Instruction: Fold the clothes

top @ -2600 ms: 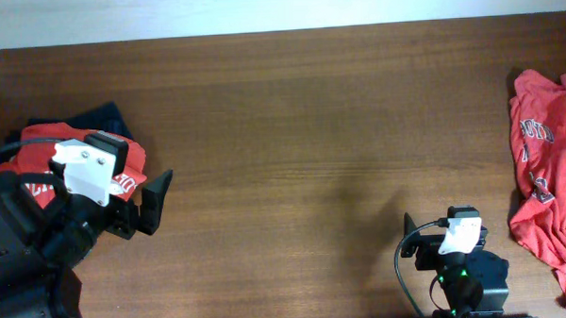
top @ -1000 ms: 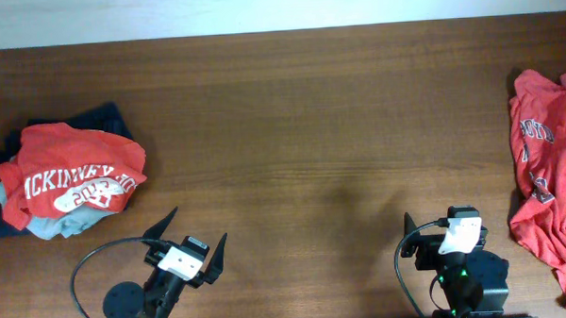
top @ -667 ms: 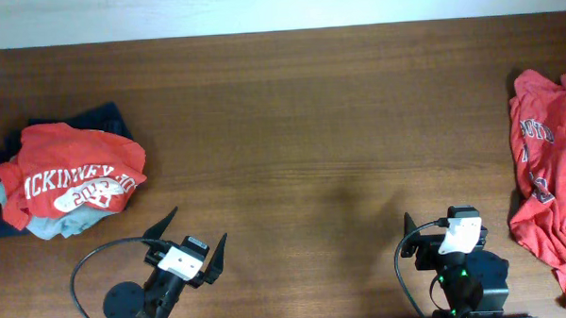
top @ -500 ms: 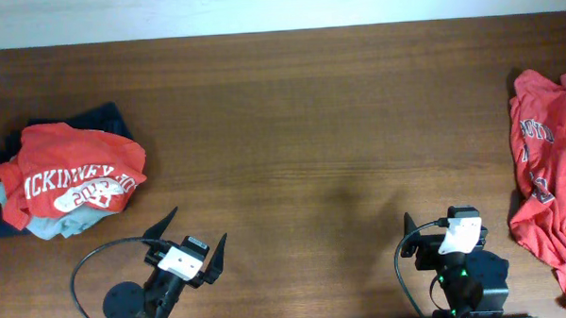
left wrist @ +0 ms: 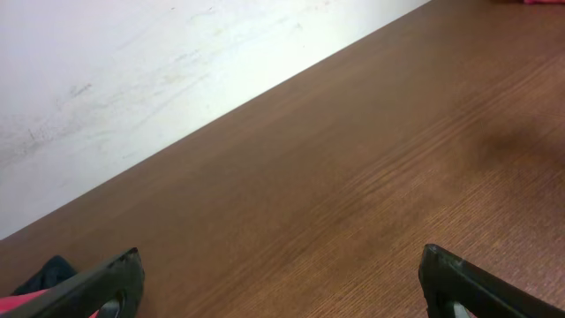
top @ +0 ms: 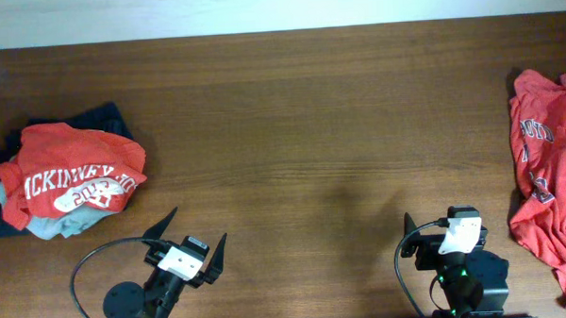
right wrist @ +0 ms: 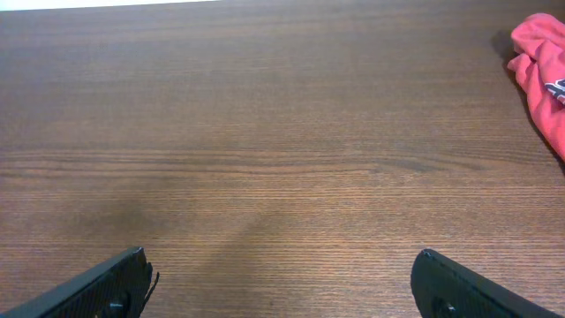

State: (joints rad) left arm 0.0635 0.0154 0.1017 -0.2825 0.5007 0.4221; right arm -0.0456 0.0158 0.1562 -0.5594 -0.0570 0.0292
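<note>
The table [top: 301,130] is dark brown wood with a pale wall [top: 259,9] along the top edge of the overhead view; the clothes sit at its two ends, well apart. At the left edge lies a pile: the left shirt [top: 71,176], red with white lettering, bundled on top; a grey garment [top: 49,227] showing under its lower edge; a navy garment [top: 102,116] poking out behind at the upper side. At the right edge the right shirt [top: 548,178], also red with white print, lies loose and rumpled, running down to the lower right corner. The left gripper [left wrist: 281,261] sits at the lower left of the overhead view, below and to the right of the pile, jaws spread wide and holding nothing; its own camera sees plain wood grain between the two dark fingers [left wrist: 106,283] and a scrap of navy and red at the lower left corner. A black cable [top: 88,265] loops beside that arm. The right gripper [right wrist: 278,265] sits at the lower right, near the right shirt but apart from it, jaws likewise wide and empty; its camera shows wood ahead and the shirt's edge at the upper right.
</note>
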